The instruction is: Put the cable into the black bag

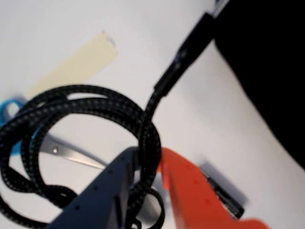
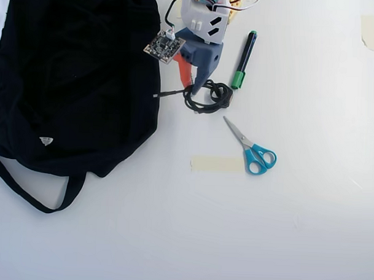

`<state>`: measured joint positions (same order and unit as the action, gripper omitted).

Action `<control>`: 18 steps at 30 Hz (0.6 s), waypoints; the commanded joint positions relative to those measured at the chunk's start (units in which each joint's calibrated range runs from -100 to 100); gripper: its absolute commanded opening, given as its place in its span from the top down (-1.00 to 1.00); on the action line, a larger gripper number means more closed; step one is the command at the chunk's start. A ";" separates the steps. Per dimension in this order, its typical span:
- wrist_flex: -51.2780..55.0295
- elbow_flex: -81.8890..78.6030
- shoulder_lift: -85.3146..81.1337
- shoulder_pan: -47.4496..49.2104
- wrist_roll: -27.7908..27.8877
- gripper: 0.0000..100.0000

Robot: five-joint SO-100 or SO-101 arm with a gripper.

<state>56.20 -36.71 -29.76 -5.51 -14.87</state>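
The cable [image 1: 86,90] is a braided black coil. In the wrist view my gripper [image 1: 148,152] is shut on the coil's strands, blue finger on the left and orange finger on the right. The cable's plug end [image 1: 190,47] sticks out toward the black bag [image 1: 267,71] at the right. From overhead, the cable [image 2: 210,98] sits just right of the large black bag [image 2: 72,81], with the gripper [image 2: 192,87] over the coil's left side. The coil is off the table.
A black-and-green marker [image 2: 244,59] lies right of the arm. Blue-handled scissors [image 2: 251,148] and a beige tape strip [image 2: 217,164] lie in front of the coil. The bag's strap [image 2: 31,196] loops across the table at lower left.
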 commanded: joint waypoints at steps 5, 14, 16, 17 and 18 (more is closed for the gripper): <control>-0.56 0.33 -2.93 -7.80 0.40 0.96; -0.48 0.15 -1.94 -22.91 4.86 0.96; -0.48 -0.12 -1.77 -26.58 5.07 0.96; -0.48 -0.39 -1.77 -28.22 5.85 0.96; -0.48 -0.30 -1.77 -30.84 7.27 0.96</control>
<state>56.20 -37.50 -30.76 -31.01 -9.74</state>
